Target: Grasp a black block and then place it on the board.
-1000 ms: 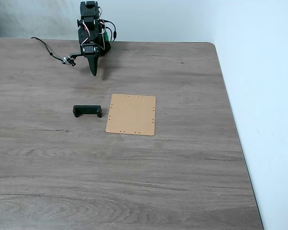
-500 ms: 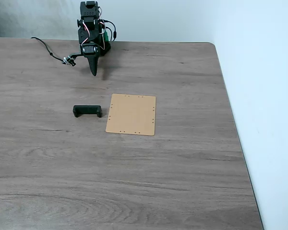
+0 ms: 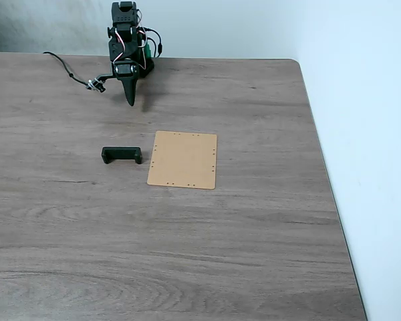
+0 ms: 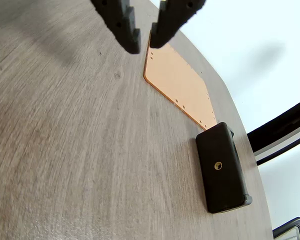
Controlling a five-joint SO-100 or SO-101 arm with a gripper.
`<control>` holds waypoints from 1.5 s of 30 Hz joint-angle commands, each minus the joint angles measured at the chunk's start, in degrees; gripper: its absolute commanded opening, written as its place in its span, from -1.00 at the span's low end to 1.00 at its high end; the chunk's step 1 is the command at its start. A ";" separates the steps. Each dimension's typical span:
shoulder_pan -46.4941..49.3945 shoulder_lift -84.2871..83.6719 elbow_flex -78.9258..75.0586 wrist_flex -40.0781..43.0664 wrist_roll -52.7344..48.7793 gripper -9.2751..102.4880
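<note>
The wood-grain counter (image 3: 207,247) is carrying a flat tan board (image 3: 183,160) with small edge holes. The black block (image 3: 121,155), a shallow U-shaped bar, is lying just left of the board in the fixed view. The pincer (image 4: 144,41) is hanging empty near the board's far side, fingers slightly apart; reaching down to the block likely comes next.

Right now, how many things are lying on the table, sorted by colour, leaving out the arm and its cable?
Black: 1, the black block
Tan: 1, the board
Total: 2
</note>
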 commanded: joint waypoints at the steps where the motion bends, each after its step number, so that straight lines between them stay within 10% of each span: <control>1: -0.70 1.05 0.53 0.70 0.44 -0.83; 29: 9.58 -38.23 -25.40 -12.13 -32.87 -0.52; 45: 9.76 -72.42 -51.24 -11.34 -29.00 -0.38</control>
